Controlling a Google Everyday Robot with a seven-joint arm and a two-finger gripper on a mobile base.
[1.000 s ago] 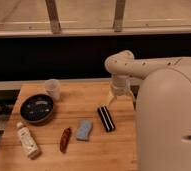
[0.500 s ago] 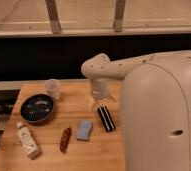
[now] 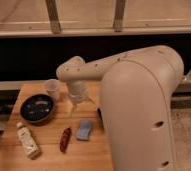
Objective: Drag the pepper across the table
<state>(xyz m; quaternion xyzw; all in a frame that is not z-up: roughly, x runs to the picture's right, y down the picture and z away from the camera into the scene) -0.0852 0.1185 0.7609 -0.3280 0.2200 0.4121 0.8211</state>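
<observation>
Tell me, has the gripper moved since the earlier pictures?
Yes. The gripper, open, has moved left above the table, closer to the cup, and now hangs just beyond the sponge.
</observation>
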